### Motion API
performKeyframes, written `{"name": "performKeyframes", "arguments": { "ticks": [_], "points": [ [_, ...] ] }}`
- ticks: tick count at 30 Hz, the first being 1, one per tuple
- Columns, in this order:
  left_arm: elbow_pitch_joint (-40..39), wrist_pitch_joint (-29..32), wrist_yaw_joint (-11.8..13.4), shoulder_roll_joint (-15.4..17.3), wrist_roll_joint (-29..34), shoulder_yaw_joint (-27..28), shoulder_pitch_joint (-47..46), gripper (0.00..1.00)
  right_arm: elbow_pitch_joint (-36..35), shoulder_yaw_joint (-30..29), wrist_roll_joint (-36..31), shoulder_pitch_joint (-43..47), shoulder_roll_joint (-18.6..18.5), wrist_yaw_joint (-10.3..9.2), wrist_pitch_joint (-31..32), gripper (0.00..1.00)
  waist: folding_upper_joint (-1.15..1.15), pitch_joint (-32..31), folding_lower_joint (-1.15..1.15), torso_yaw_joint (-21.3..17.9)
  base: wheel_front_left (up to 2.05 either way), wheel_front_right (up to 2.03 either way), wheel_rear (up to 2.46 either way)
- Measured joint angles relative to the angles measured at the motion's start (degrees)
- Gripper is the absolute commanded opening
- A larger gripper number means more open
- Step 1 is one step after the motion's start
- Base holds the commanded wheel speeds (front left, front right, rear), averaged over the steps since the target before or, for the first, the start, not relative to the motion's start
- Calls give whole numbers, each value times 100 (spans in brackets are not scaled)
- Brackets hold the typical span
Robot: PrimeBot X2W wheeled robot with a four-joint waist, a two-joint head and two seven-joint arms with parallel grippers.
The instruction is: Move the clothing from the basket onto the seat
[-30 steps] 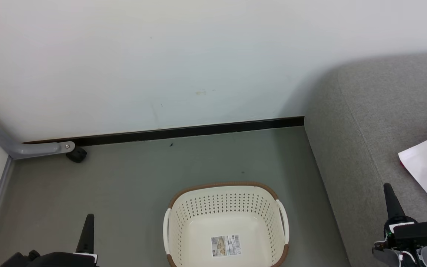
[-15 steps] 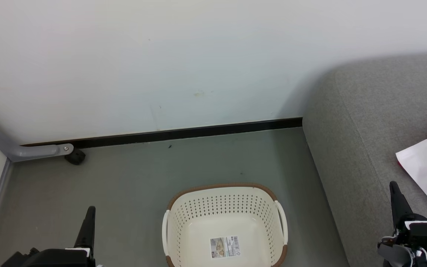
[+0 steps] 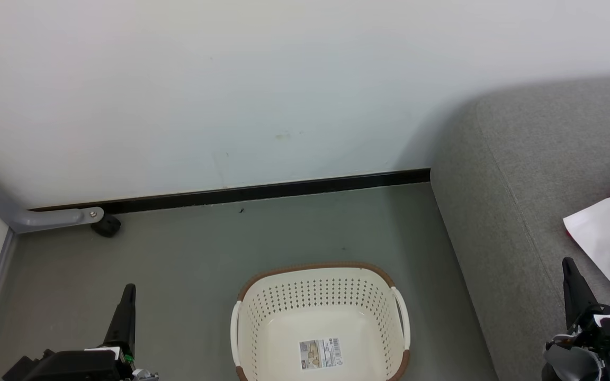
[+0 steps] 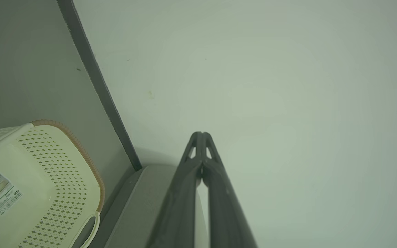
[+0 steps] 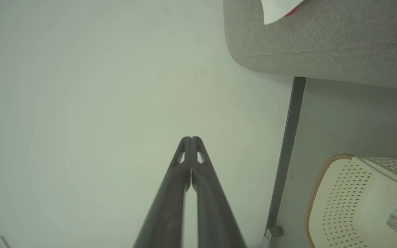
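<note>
Two grippers sit nearest, the left gripper point(image 3: 128, 292) and the right gripper point(image 3: 568, 264), each with its fingers pressed together and holding nothing. Between them the basket point(image 3: 315, 266) stands on the floor point(image 3: 188, 248), a paper label point(image 3: 322, 353) on its bottom. Farther right, the red and white clothing point(image 3: 601, 241) lies on the sofa point(image 3: 506, 174), which backs against the wall point(image 3: 231, 79).

White wall point(image 3: 231, 79), black baseboard point(image 3: 262, 190), grey floor point(image 3: 178, 254)

Nothing legible from here.
A paper label point(image 3: 322, 353) on the bottom of the basket point(image 3: 315, 293) carries a barcode and a small picture; its lettering is too small to read.
</note>
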Motion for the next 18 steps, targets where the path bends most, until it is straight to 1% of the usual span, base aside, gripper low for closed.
{"name": "performKeyframes", "arguments": {
  "ticks": [18],
  "points": [
    [0,18,0,-1,-11,1,0,0,-5,0,1,3,2,0,0,0,0,1,0,0,0,0,0]
  ]
}}
